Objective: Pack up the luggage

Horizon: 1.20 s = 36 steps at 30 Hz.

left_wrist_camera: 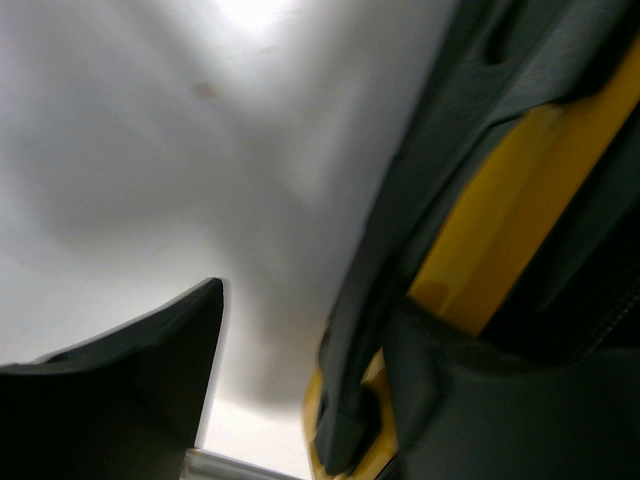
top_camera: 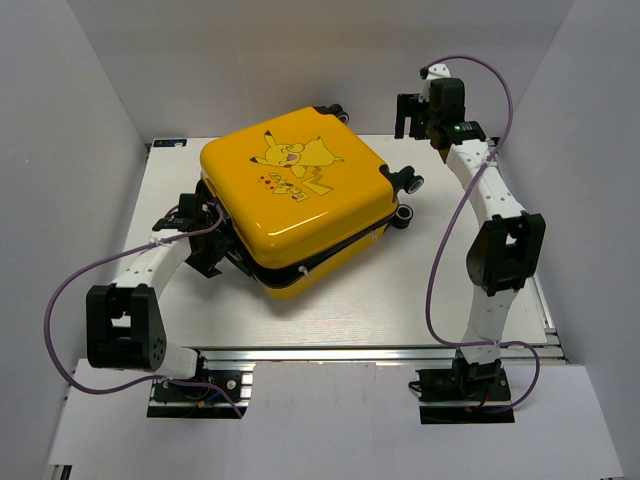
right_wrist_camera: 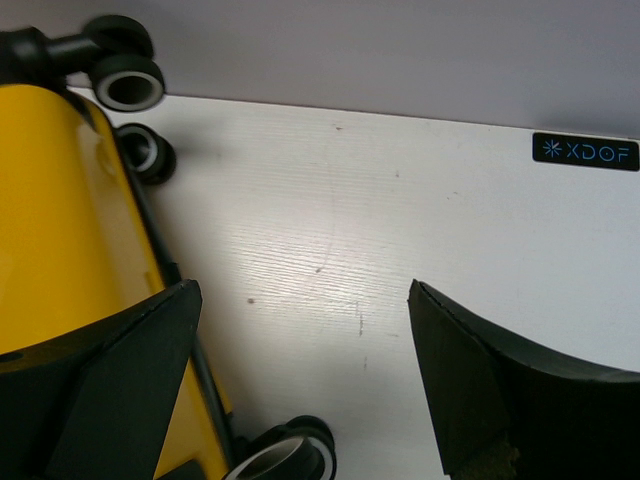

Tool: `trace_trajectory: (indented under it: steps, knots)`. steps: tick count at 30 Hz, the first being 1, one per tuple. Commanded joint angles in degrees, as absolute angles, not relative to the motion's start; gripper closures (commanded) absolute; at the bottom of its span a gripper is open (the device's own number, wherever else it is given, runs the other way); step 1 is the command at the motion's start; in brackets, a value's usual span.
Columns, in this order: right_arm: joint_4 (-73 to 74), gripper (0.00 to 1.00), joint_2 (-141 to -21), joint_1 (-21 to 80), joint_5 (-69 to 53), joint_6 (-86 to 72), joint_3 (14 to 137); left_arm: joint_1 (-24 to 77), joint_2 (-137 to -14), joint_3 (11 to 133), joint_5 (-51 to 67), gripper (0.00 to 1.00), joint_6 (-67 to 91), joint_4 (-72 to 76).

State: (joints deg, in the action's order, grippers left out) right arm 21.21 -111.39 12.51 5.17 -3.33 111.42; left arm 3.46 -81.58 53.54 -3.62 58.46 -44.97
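Observation:
The luggage (top_camera: 290, 190), a yellow hard-shell suitcase with a Pikachu print, lies flat on the white table (top_camera: 350, 300), its lid down but slightly ajar at the near left corner. My left gripper (top_camera: 210, 240) is at that left edge. In the blurred left wrist view the left gripper (left_wrist_camera: 305, 320) has its jaws apart, and the dark carry handle (left_wrist_camera: 350, 400) and yellow shell (left_wrist_camera: 500, 220) lie against the right finger (left_wrist_camera: 470, 400). My right gripper (top_camera: 410, 115) hangs open at the back right. In its wrist view the right gripper (right_wrist_camera: 300, 290) is over bare table beside the luggage (right_wrist_camera: 60, 220).
The suitcase's small black wheels (top_camera: 410, 185) stick out on its right side, close to my right gripper's left finger (right_wrist_camera: 120, 390); one wheel (right_wrist_camera: 290, 455) is just below it. White walls enclose the table on three sides. An XDOF label (right_wrist_camera: 585, 151) marks the back edge.

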Motion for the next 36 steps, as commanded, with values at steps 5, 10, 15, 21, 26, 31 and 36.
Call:
trace_trajectory:
  steps: [5, 10, 15, 21, 26, 31, 36]
  knots:
    - [27.57, 0.11, -122.95, 8.18, -8.91, -0.26, 118.21, 4.39, -102.72, 57.08, 9.28, 0.64, 49.5, -15.76]
    - [22.08, 0.11, -115.18, 8.35, -13.45, 1.67, 102.55, 5.62, -117.73, 75.99, 11.69, 1.0, 40.97, -20.11]
    - [12.48, 0.11, -101.81, 8.17, -18.8, 5.87, 82.74, 4.4, -121.9, 85.59, 11.86, 1.0, 35.69, -19.96]
    - [10.55, 0.11, -93.44, 11.16, -38.48, 10.63, 69.89, 3.87, -123.92, 91.92, 10.63, 1.0, 28.75, -19.42]
    - [-3.13, 0.11, -84.38, 13.71, -32.8, 2.41, 56.02, 3.87, -123.31, 94.75, 13.27, 1.0, 23.22, -21.53]
    - [-13.26, 0.11, -86.38, 13.97, -30.04, -3.24, 59.48, 3.87, -120.15, 89.39, 14.68, 1.0, 19.78, -21.09]
    - [-21.94, 0.11, -93.16, 17.12, -40.06, -7.29, 72.5, 4.39, -118.3, 85.87, 16.52, 1.0, 18.9, -19.6]
